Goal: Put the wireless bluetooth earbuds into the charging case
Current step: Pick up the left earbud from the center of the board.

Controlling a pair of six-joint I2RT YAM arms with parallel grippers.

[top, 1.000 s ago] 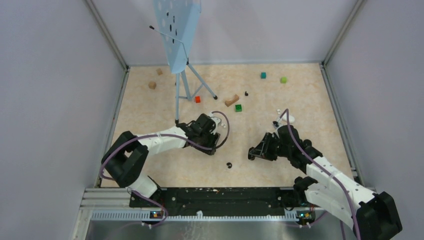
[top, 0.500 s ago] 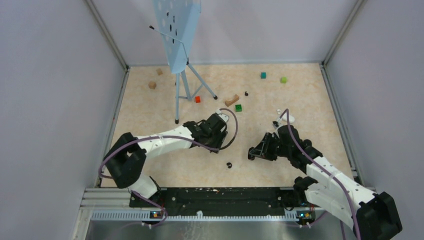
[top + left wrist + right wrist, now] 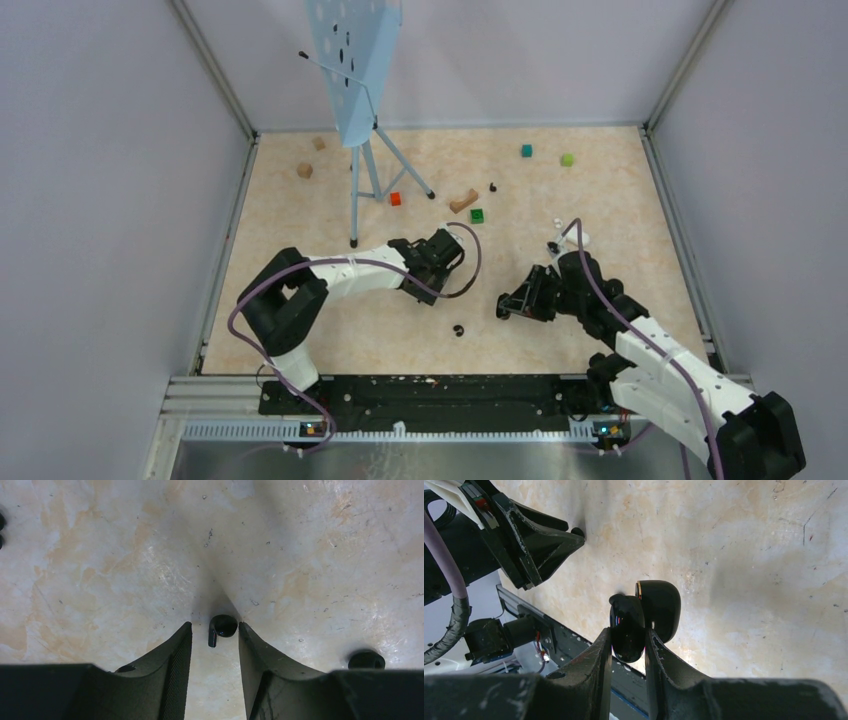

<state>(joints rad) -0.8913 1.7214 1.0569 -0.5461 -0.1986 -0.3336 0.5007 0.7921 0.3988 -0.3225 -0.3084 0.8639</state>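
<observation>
While the right hand [image 3: 628, 632] is staying where it was, clenched on one half of the open black charging case [image 3: 660, 607] and holding it tilted well above the tabletop [image 3: 749, 555], the left arm is doing all the moving. Over the last second it has been making only small adjustments near the middle of the tabletop. The left hand [image 3: 215, 629] is now sitting low with a glossy black earbud [image 3: 222, 626] lying on the surface right between its fingertips. The fingers are standing apart on either side of the bud, close to it but not pinching it, so this hand is released and holding nothing. It seems to be narrowing again after a wider spread a moment ago.

For the task, this is looking like the start of a pick-up: the bud is lined up, and closing and lifting are what is left before carrying it across to the waiting case. The two hands are sitting near each other but apart. Whether the case is already holding a bud is not showing. A second small black piece [image 3: 458, 329], probably another bud, is lying loose nearer the arm bases.
</observation>
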